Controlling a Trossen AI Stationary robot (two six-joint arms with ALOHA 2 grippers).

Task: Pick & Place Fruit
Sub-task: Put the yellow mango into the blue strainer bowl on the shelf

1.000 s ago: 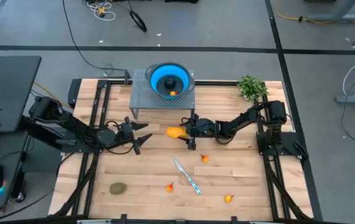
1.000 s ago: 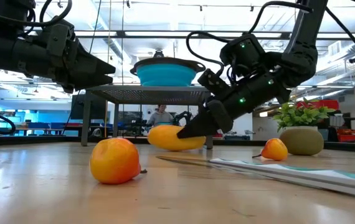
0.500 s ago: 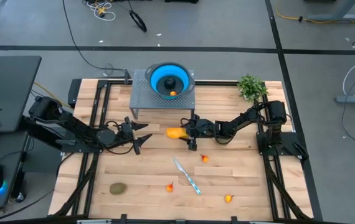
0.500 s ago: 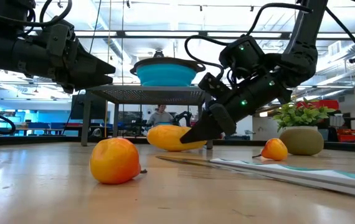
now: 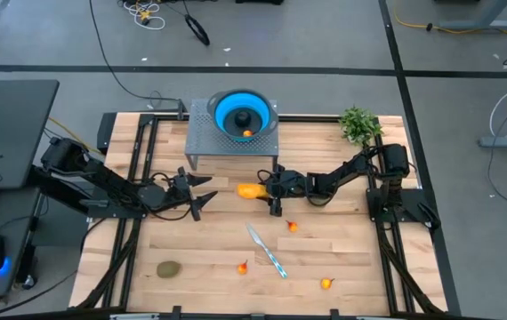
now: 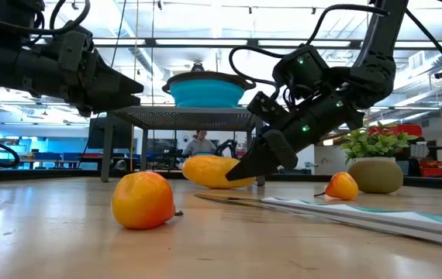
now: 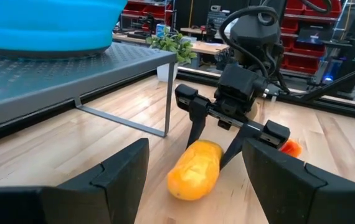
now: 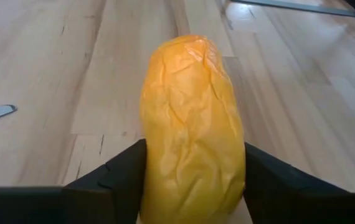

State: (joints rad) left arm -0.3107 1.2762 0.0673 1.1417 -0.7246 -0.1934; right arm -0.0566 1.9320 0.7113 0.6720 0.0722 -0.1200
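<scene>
The oblong yellow-orange fruit (image 5: 250, 189) lies on its side on the table in front of the metal stand (image 5: 202, 142). My right gripper (image 5: 274, 190) reaches in from the table's right, and its fingers flank the fruit's right end (image 7: 208, 149). My left gripper (image 5: 202, 196) hovers open a short way to the fruit's left, pointing at it. A brownish-green oval (image 5: 168, 268) rests near the table's near left edge. Three small orange-red pieces (image 5: 292, 227) (image 5: 242, 267) (image 5: 326, 284) lie on the near half. The blue bowl (image 5: 227, 111) on the stand holds a dark ball (image 5: 239, 116) and an orange piece (image 5: 247, 133). My right gripper has the yellow-orange fruit by its right end (image 8: 165, 168), pinched between the two fingers (image 8: 118, 180), one on each long side. The fingers come slanting down from the table's right and lie along the fruit. The fruit lies level with its underside on the table (image 6: 213, 183).
A silver knife with a teal handle (image 5: 267, 251) lies on the table just near of the fruit. A green plant (image 5: 358, 124) stands at the far right corner. The stand's legs (image 7: 167, 99) stand just beyond the fruit. A person (image 6: 199, 143) sits far behind the table.
My right gripper's fingers have sunk a little lower around the fruit's end. The fruit has stayed on the table.
</scene>
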